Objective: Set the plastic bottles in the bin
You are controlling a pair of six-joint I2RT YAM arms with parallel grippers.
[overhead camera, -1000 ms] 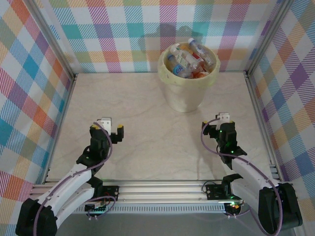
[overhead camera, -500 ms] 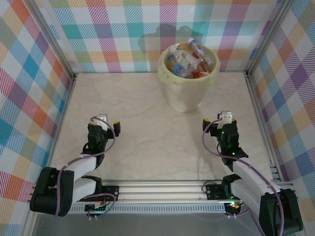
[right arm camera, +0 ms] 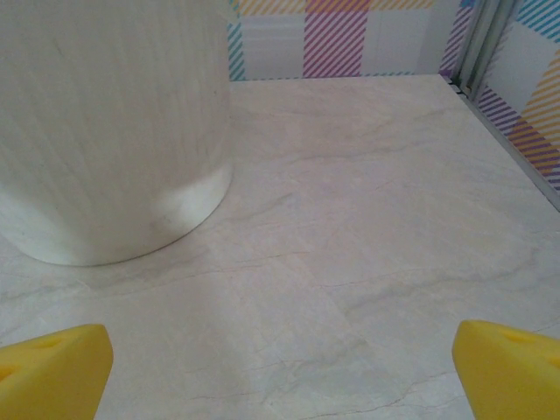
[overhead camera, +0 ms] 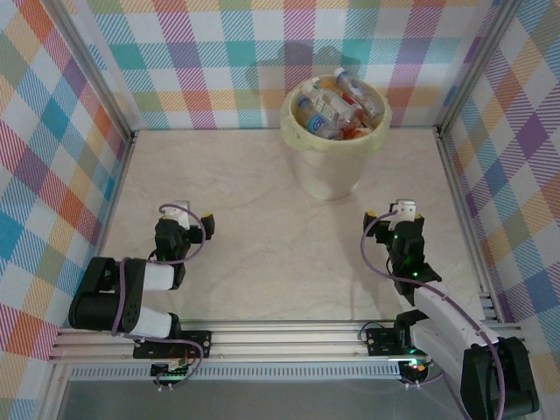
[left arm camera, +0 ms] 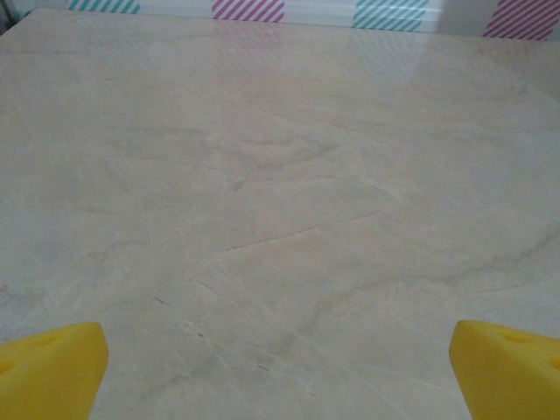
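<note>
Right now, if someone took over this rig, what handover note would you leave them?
Left end effector: open, empty, low over the table near its own base.
Right end effector: open, empty, facing the bin but apart from it.
Plastic bottles: heaped in the bin at the far side, a few poking above its rim.
Done: bottles binned, as far as the visible table tells.
Left: nothing apparent to pick up.

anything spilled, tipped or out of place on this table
Nothing stands out. The bin stands upright near the far edge of the table. The plastic bottles are heaped inside it, one poking just above the rim, and none lies on the tabletop.
</note>
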